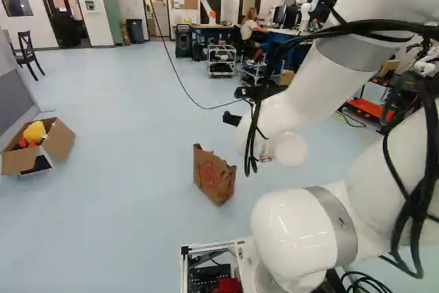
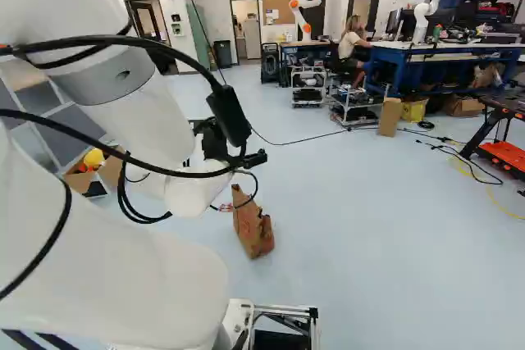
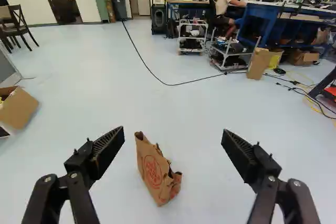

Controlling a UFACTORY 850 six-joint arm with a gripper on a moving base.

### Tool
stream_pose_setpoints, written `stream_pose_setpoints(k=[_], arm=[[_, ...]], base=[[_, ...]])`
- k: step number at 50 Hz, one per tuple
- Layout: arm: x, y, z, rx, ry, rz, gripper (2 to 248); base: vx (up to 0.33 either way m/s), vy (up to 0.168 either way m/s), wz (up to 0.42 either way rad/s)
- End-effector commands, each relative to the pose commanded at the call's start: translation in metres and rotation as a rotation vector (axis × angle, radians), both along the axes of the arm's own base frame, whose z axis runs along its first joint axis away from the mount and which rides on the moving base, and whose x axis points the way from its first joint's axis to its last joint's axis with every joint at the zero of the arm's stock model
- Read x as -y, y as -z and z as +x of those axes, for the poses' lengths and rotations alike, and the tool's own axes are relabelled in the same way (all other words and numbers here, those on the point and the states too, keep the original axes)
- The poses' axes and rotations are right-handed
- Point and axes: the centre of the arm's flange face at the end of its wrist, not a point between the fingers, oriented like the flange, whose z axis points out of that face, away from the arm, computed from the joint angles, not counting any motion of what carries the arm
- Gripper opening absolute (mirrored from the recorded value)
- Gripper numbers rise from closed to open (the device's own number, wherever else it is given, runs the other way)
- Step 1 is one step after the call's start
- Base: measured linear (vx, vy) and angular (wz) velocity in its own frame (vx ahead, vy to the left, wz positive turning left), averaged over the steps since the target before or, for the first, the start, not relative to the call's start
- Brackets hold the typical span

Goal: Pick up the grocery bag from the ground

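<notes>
My gripper [image 1: 240,106] is held out over the floor in the left base view, partly hidden by the arm. In the wrist view the gripper [image 3: 173,136] stands open, its two black fingers wide apart with nothing held. A brown paper grocery bag [image 3: 155,171] with a red round print stands on the floor, seen between the fingers but lower and some way off, nearer the finger beside the box's side. Its top edge is crumpled and uneven. The same bag [image 1: 214,175] stands ahead of the base, below the gripper and apart from it.
An open cardboard box [image 1: 58,141] with yellow and orange things stands on the floor at the left of the left base view. A black cable [image 3: 173,84] crosses the floor beyond the bag. Farther off are wheeled carts [image 2: 308,86], blue workbenches [image 2: 394,59], a seated person and other robots.
</notes>
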Motion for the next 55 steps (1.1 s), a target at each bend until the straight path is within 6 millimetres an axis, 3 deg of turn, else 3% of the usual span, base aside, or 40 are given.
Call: stream_pose_setpoints(k=[21,22,55], arm=[[0.000,0.000,0.000,0.000,0.000,0.000,247],[0.000,-0.001,0.011,-0.005,0.000,0.000,247],[-0.006,-0.003,0.079,-0.069,-0.058,-0.020,247]], base=[[0.248,-0.004,-0.014],[0.235,-0.012,-0.022],[0.015,0.000,-0.004]])
